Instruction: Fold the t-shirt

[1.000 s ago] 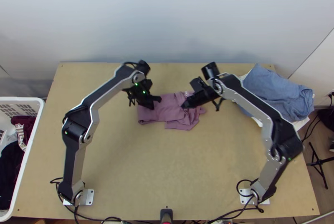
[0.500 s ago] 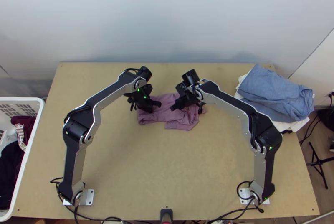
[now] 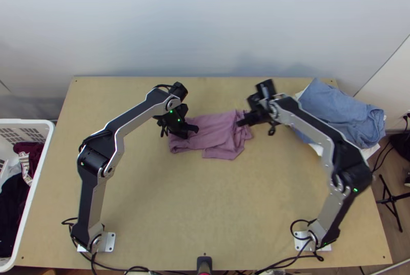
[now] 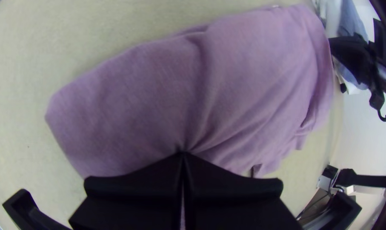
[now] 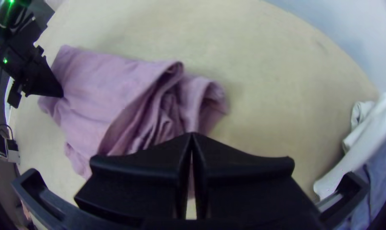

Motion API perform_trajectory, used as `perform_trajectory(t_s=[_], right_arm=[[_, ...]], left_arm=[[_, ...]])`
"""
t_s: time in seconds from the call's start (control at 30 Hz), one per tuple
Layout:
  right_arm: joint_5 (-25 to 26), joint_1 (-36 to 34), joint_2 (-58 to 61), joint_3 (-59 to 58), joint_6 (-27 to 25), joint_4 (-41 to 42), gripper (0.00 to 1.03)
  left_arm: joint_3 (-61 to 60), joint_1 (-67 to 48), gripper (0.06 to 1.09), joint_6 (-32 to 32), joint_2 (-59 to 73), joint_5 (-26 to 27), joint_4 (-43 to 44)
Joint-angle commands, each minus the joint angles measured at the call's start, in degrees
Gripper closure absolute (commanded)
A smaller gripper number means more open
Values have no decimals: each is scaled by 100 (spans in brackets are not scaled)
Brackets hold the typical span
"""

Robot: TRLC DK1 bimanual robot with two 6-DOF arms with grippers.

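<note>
The mauve t-shirt lies folded in a band at mid-table, with its right part in loose, bunched layers. At its left part, my left gripper points down onto it. Creases run out from the tips of the left gripper, shut on the t-shirt. My right gripper is at the shirt's right end. Over the rumpled layers of the t-shirt, the right gripper has its fingers together; whether cloth is between them cannot be told.
Blue folded cloth lies on white cloth at the table's right back corner. A white basket with dark clothes stands left of the table. Wall rises behind it.
My right gripper first went left over the shirt, then back to the right, to the shirt's right end. The left arm lowered slightly toward the near side, then stayed still.
</note>
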Motion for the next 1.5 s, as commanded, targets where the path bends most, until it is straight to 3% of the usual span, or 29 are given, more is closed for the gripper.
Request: perform_trajectory(t_s=[0.0, 0.2, 0.3, 0.37, 0.4, 0.5, 0.67, 0.9, 1.47], right_arm=[[5, -567, -721, -411, -18, -192, 86], [-944, -603, -501, -59, 325, -816, 45], [-1612, -682, -176, 240, 465, -1141, 29], [-2025, -734, 0, 380, 465, -1229, 17], [-2139, -761, 79, 451, 456, -1264, 14], [-2341, -866, 316, 556, 430, -1264, 11], [-2983, -1033, 747, 705, 351, -1264, 11], [-3097, -1007, 1257, 1031, 166, -1264, 10], [-4169, -761, 1520, 1057, 333, -1422, 11]], left_arm=[[-51, -16, 104, 139, -44, 7, -100], [-42, -51, 102, 279, -483, 69, -294], [37, -86, 74, 323, -712, 69, -417], [178, -121, 30, 385, -817, 69, -628], [292, -139, 22, 402, -843, 60, -768], [494, -139, 12, 385, -931, 69, -909], [767, 28, 11, 394, -1098, 60, -1296], [450, 424, 11, 543, -1564, 51, -1559], [-332, 318, 11, 640, -1960, 16, -1498]])
